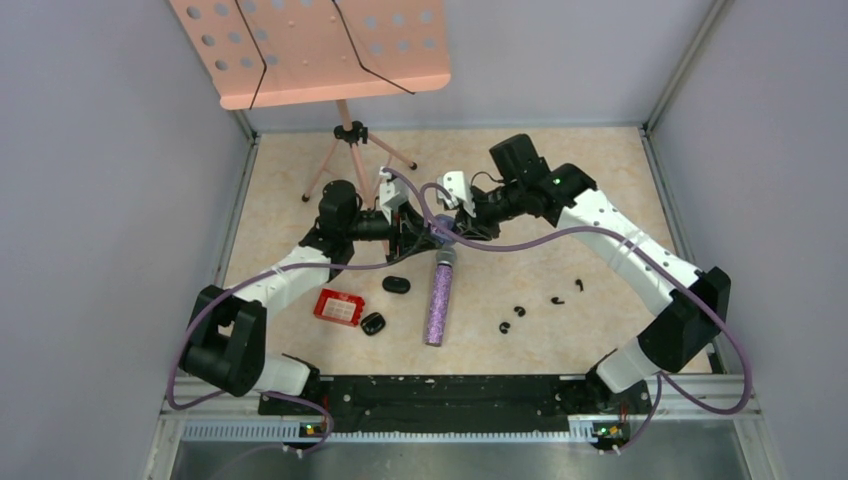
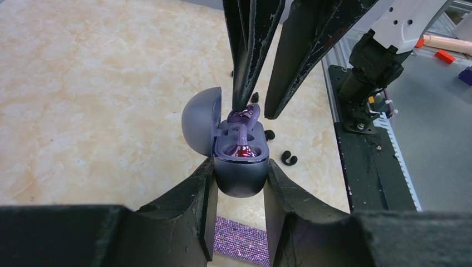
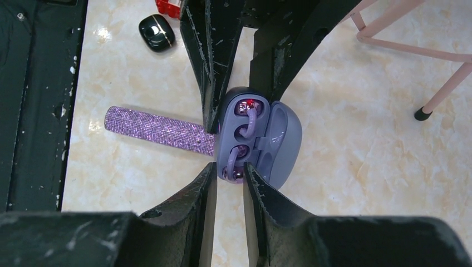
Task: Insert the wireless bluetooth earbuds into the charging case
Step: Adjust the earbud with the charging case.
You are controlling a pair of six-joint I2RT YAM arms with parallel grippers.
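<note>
L claw (image 2: 240,166) is clamped across the purple charging case (image 2: 239,184) body. The case looks lifted at table centre, lid (image 2: 197,123) swung open.

R claw (image 3: 229,168) is nearly closed round the 2nd purple earbud (image 3: 235,162); can't tell if it's pinching or only flanking.

Key relation: from R claw the case lies dead at 12 o'clock, long axis 12–6, and that bud is part-way in the near pocket. Next move prob a straight push along that axis.

1st purple earbud (image 3: 249,108) is seated at the far end, red LED lit.

L wrist view shows the 2nd bud sitting higher than the seated one; R wrist view doesn't. Top view adds four black earbuds (image 1: 520,311) loose toward 4 o'clock, nearer R arm.
</note>
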